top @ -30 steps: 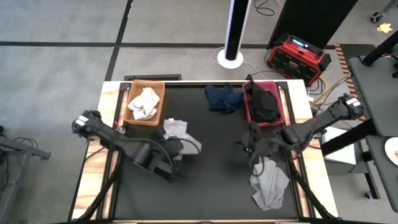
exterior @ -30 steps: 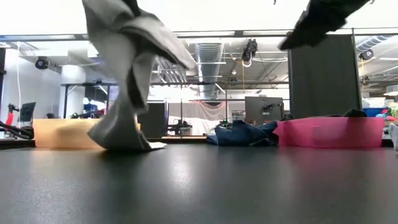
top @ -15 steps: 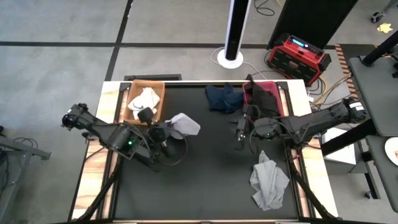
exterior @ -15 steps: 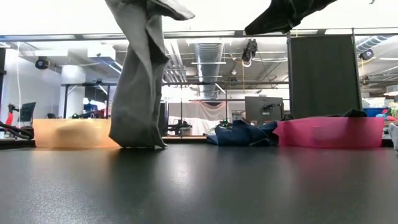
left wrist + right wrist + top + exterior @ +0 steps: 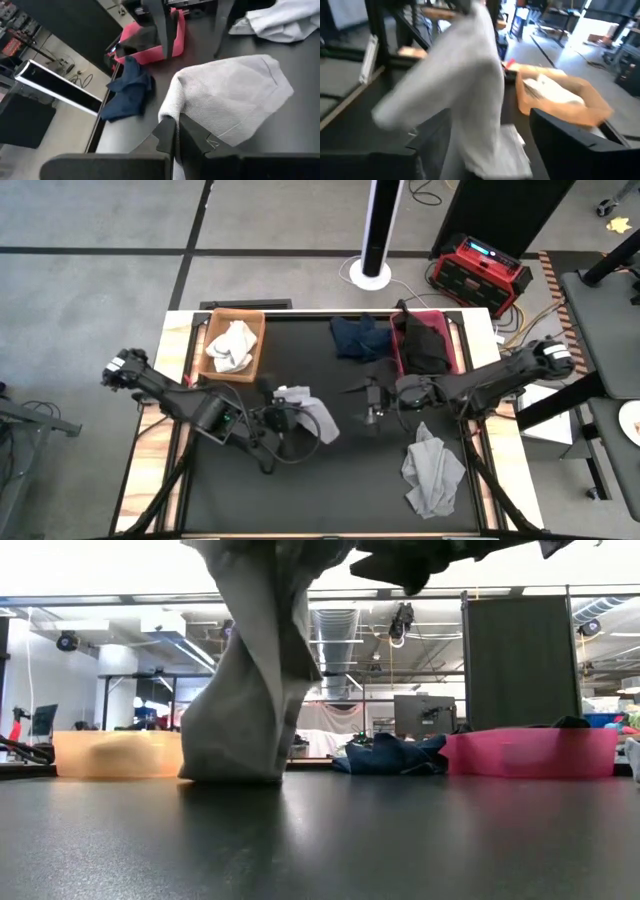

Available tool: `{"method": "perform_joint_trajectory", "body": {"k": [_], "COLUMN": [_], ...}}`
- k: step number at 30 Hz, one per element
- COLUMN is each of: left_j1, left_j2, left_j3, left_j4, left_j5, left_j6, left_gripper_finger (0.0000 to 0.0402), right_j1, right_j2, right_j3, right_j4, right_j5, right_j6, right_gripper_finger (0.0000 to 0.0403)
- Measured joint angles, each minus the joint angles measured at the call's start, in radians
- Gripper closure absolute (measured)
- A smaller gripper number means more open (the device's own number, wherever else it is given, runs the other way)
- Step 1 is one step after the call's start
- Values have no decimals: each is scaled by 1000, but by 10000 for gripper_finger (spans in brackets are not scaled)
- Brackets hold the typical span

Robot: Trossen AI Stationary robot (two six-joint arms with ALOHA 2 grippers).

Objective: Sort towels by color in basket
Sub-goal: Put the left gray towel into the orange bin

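Observation:
My left gripper [image 5: 277,418] is shut on a light grey towel [image 5: 310,415] near the table's middle. My right gripper [image 5: 370,396] stands open just right of that towel [image 5: 465,100], apart from it. An orange basket [image 5: 212,365] at the far left holds a white towel [image 5: 230,345]. A pink basket [image 5: 398,358] at the far right holds a black towel [image 5: 425,345]. Between the baskets a navy towel [image 5: 360,337] lies on the table. A second grey towel [image 5: 432,470] lies crumpled near the right front. My left gripper pinches a bunched edge of the grey towel [image 5: 169,112] between its two shut fingers, coming from the table's left. The towel hangs below the fingers, and its lower end [image 5: 230,772] rests on the table.
The dark table top [image 5: 340,490] lies bare in front of both grippers. A red box [image 5: 480,270] and a white post [image 5: 378,230] stand on the floor beyond the far edge.
My left gripper has carried the grey towel first toward the far edge, then back toward the near edge and the right; the towel has swung along with its lower end on the table. My right gripper has moved left toward that towel and has opened.

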Motion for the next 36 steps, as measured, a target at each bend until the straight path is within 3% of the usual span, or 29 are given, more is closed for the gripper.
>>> {"method": "perform_joint_trajectory", "body": {"k": [5, 8, 15, 20, 27, 36], "left_j1": [1, 2, 5, 5, 7, 7], "left_j2": [28, 35, 48, 59, 53, 40], "left_j3": [-29, -44, -59, -59, -50, 89], "left_j4": [67, 96, 178, 201, 209, -36], "left_j5": [0, -1, -21, -27, -18, -40], "left_j6": [2, 2, 24, 40, -9, -25], "left_gripper_finger": [402, 402, 401, 401, 383, 251], "right_j1": [0, 0, 0, 0, -3, -7], "right_j2": [99, 157, 270, 330, 344, 266], "right_j3": [44, 87, 169, 208, 220, 220], "right_j4": [36, 38, 38, 34, 32, -34], "right_j5": [-7, -66, -79, -79, -70, -14], "right_j6": [5, -4, -47, -73, -118, -146], "right_gripper_finger": [107, 96, 111, 176, 371, 393]}}
